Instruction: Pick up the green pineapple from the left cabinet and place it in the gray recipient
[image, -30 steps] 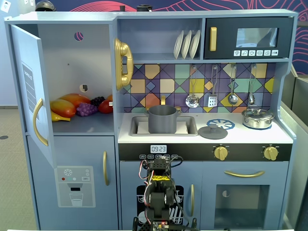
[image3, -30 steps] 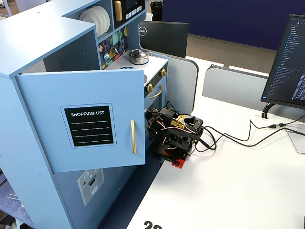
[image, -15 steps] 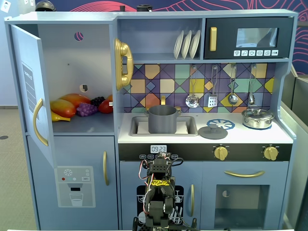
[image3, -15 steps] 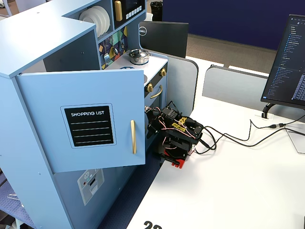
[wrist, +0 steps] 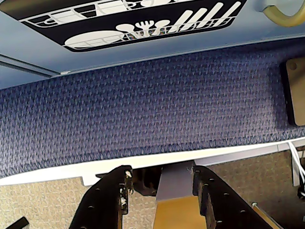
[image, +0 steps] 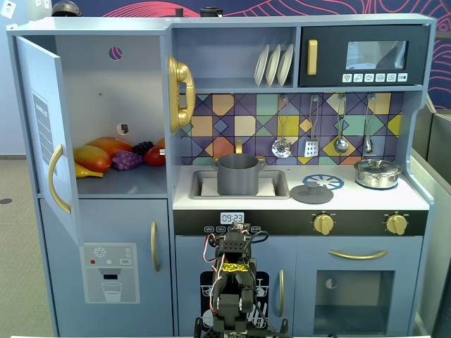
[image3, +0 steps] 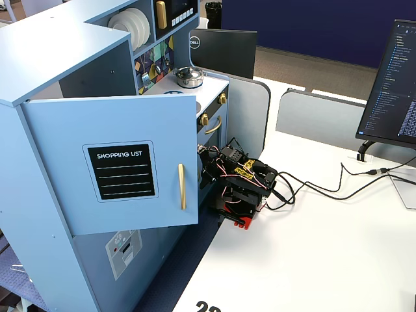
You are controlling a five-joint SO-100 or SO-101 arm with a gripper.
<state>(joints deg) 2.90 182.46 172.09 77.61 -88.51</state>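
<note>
At the toy kitchen's base, folded arm (image: 232, 282), claw (wrist: 159, 191) spread, empty.

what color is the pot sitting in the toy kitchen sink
The pot is plain gray, seen best in the front-facing fixed view.
</note>
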